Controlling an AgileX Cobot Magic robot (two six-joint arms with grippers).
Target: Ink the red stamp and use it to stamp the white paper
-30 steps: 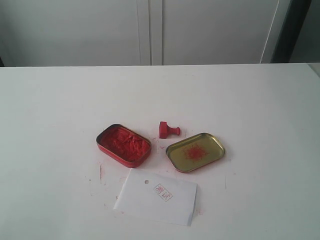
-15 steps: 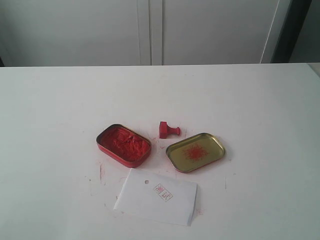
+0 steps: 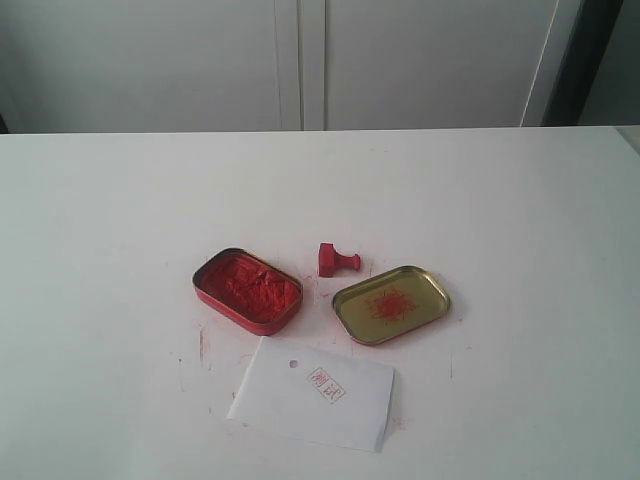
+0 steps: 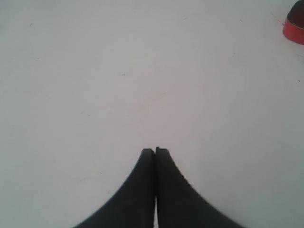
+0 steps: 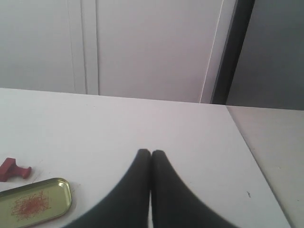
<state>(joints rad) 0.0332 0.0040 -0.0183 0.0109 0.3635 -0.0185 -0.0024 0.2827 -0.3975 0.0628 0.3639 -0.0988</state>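
Note:
The red stamp (image 3: pixel 336 260) lies on its side on the white table between the two tins; the right wrist view also catches the red stamp (image 5: pixel 13 169). The white paper (image 3: pixel 313 392) sits near the front edge, with a small hole and a red print on it. Neither arm appears in the exterior view. My left gripper (image 4: pixel 155 151) is shut and empty over bare table. My right gripper (image 5: pixel 151 153) is shut and empty, off to the side of the gold lid.
A red tin of crumbly red paste (image 3: pixel 247 290) sits left of the stamp; its corner, the red tin (image 4: pixel 295 26), shows in the left wrist view. A gold lid (image 3: pixel 391 304) with a red smear lies to the right. The table edge (image 5: pixel 259 161) runs close to my right gripper.

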